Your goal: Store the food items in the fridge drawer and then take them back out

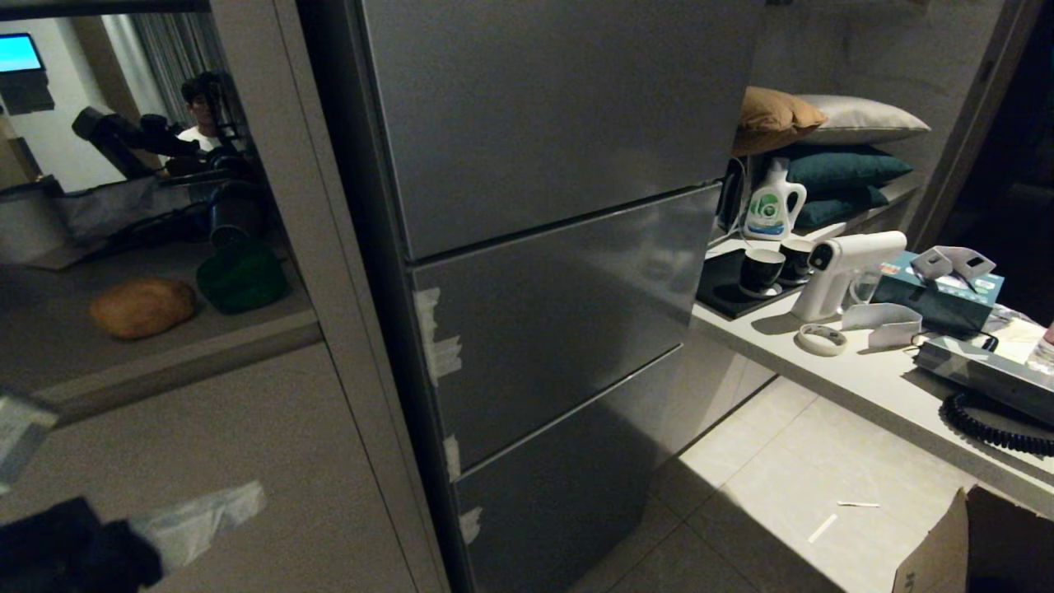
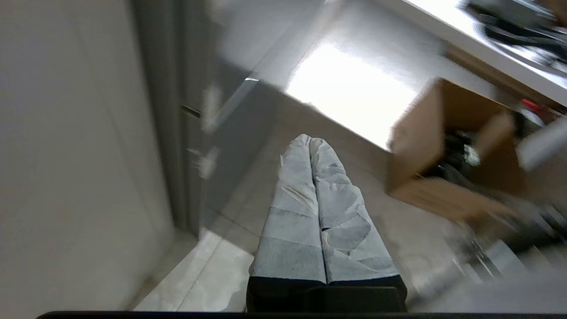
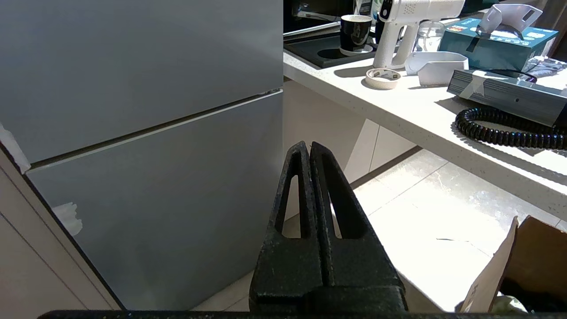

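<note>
Fridge (image 1: 543, 247): all three grey doors closed; no drawer visible. Potato (image 1: 142, 307) and green pepper (image 1: 241, 277) lie side by side, near each other, on a shelf ledge (image 1: 177, 362) to the left of the fridge, the pepper nearer the fridge.

Left gripper (image 2: 310, 144): tape-wrapped fingers pressed together, holding nothing, pointing toward the floor at the fridge's foot, beside a cardboard box (image 2: 447, 150). It is well apart from both food items.

Right gripper (image 3: 308, 148): black fingers fully closed, empty, aimed at the fridge's lower right corner, away from the shelf ledge.

Counter (image 1: 865, 387) right of the fridge carries cups, a spray gun and a tape roll.
</note>
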You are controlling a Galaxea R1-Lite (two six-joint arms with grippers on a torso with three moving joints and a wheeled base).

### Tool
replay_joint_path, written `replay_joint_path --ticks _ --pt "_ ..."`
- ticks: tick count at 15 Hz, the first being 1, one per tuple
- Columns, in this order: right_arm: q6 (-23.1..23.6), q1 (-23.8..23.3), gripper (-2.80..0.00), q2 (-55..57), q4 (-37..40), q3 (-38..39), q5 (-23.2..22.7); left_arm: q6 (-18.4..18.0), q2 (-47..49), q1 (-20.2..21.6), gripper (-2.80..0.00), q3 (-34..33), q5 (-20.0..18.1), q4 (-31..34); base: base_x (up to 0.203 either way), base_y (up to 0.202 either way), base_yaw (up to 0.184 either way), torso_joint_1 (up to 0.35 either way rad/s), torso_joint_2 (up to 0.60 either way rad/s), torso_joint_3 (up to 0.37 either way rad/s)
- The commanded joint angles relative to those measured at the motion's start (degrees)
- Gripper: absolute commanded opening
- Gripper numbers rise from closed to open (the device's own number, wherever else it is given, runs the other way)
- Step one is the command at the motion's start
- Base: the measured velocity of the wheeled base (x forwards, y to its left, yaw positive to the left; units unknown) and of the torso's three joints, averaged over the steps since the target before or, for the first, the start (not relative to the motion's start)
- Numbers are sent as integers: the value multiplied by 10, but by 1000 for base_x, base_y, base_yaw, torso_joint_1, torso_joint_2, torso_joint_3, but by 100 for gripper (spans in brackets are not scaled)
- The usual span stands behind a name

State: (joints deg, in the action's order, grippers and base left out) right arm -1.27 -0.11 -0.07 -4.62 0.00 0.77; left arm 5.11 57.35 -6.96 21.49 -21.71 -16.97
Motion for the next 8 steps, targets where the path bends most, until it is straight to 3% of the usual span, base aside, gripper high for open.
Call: replay_joint_path --ticks 1,2,3,8 --pt "-1 0 -280 0 0 18 0 3 205 -18 -280 18 56 -168 0 0 0 0 0 0" --pt "0 0 -280 1 0 18 0 6 227 -32 -280 23 109 -224 0 0 0 0 0 0" --pt "0 0 -280 0 0 18 0 8 235 -54 -280 29 147 -240 0 0 0 0 0 0" --pt "-1 0 -280 1 0 18 0 18 258 -120 -280 64 252 -243 0 0 0 0 0 0"
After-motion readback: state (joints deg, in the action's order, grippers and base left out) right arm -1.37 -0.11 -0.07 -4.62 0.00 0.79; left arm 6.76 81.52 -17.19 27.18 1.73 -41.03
